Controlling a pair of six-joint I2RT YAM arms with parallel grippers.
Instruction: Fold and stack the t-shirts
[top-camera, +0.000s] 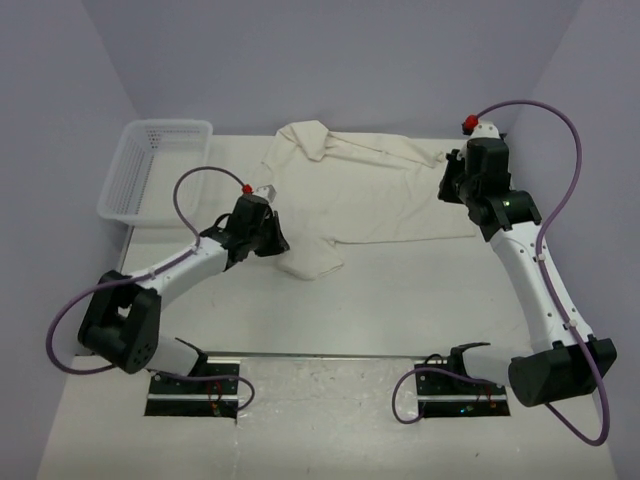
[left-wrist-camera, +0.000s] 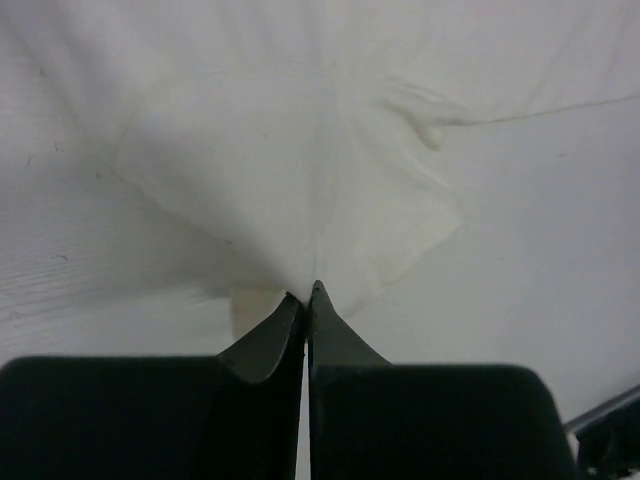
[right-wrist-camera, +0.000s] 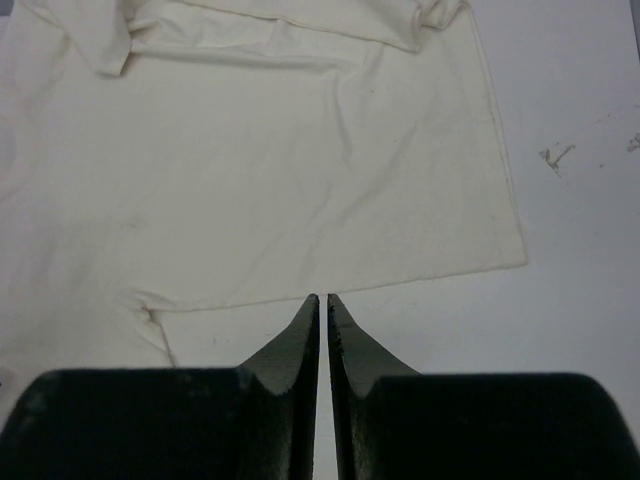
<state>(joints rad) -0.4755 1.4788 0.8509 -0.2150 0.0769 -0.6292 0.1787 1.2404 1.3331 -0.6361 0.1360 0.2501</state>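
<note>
Basket (top-camera: 122, 190) near t-shirt (top-camera: 370, 200), overhead view only

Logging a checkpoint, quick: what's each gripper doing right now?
Left gripper: closed, pinching the t-shirt.
Right gripper: closed at the t-shirt edge; whether it grips cloth cannot be told.

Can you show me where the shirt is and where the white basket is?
t-shirt (top-camera: 375, 195): top view, on the middle of its flat spread-out body.
basket (top-camera: 170, 124): top view, on its far rim.
</note>
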